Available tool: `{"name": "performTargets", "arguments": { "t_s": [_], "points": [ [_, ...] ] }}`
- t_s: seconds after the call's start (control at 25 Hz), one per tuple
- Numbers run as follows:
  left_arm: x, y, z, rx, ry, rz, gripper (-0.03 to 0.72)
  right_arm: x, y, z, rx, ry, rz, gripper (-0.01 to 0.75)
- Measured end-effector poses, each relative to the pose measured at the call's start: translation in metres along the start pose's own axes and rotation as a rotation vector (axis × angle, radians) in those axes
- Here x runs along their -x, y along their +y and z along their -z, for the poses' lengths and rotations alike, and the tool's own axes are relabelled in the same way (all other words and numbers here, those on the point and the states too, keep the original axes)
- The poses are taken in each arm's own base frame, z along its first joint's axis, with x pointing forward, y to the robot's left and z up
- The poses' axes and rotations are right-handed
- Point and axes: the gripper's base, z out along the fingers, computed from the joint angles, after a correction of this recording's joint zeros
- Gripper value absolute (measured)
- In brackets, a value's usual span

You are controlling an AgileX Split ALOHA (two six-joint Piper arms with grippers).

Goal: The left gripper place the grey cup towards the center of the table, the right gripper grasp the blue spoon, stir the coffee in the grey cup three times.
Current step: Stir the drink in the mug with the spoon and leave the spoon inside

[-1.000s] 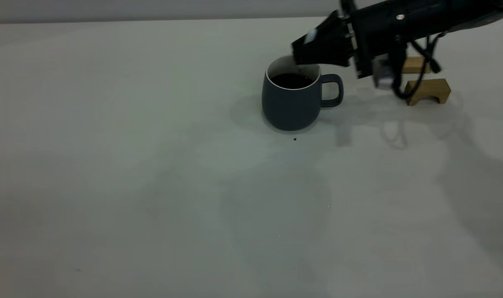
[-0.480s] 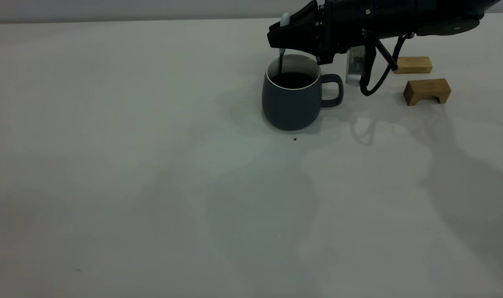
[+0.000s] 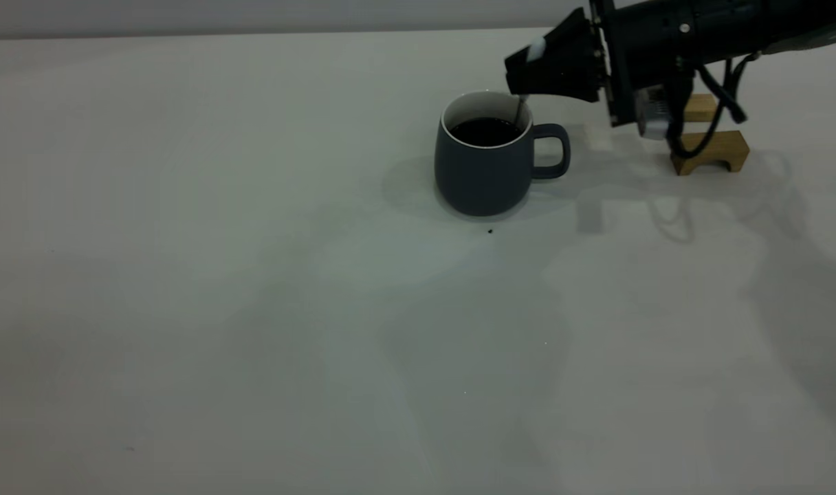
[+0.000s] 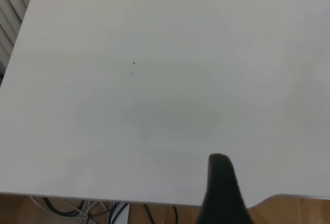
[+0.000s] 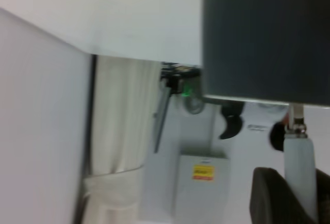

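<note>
Standing on the off-white table [image 3: 253, 309], the grey cup [image 3: 483, 172] serves as the landmark, with wide bare tabletop on the camera side of it. A tiny dark speck [image 3: 490, 231] lies on the table just in front of the cup's base. The cup is upright, its squarish loop handle [image 3: 554, 151] turned toward the right arm's side, and the coffee [image 3: 485, 131] lies as a flat dark disc inside its white interior.

Above the cup's rim on the handle side hangs the right end effector [image 3: 524, 75], reaching in from the right arm's side and tilted slightly downward. It is clamped on the blue spoon [image 3: 521, 108]: the pale handle tip pokes out above the dark fingers, and the thin stem runs down from them into the cup, meeting the coffee near the inner wall on the handle side. In the right wrist view the cup's dark wall [image 5: 265, 38] fills the upper right of the frame, with the spoon's pale handle [image 5: 300, 175] beside a dark finger [image 5: 276, 195].

Beyond the cup, on the handle side and partly behind the arm, two wooden blocks sit on the table: an arch-shaped block [image 3: 717, 152] nearer and a flat block [image 3: 700, 106] farther back.

The left end effector [image 4: 221, 193] is away from the cup, over bare table near its edge; only one dark finger shows, so I cannot tell whether it is apart or together.
</note>
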Motion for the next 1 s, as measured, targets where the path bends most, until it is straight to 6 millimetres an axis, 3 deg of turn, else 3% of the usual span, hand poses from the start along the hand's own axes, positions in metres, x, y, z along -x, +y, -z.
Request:
{"name": "performTargets", "arguments": {
  "t_s": [0.24, 0.56, 0.72, 1.0],
  "points": [
    [0.000, 0.000, 0.000, 0.000, 0.000, 0.000, 0.585, -0.009, -0.004, -0.007, -0.070, -0.016, 0.063, 0.106],
    [0.000, 0.000, 0.000, 0.000, 0.000, 0.000, 0.585, -0.032, -0.007, -0.046, -0.022, 0.056, 0.015, 0.105],
    [0.000, 0.000, 0.000, 0.000, 0.000, 0.000, 0.585, -0.037, 0.005, -0.048, 0.109, 0.100, -0.055, 0.100],
    [0.000, 0.000, 0.000, 0.000, 0.000, 0.000, 0.585, -0.022, 0.014, -0.035, 0.190, 0.000, -0.081, 0.099]
  ]
}}
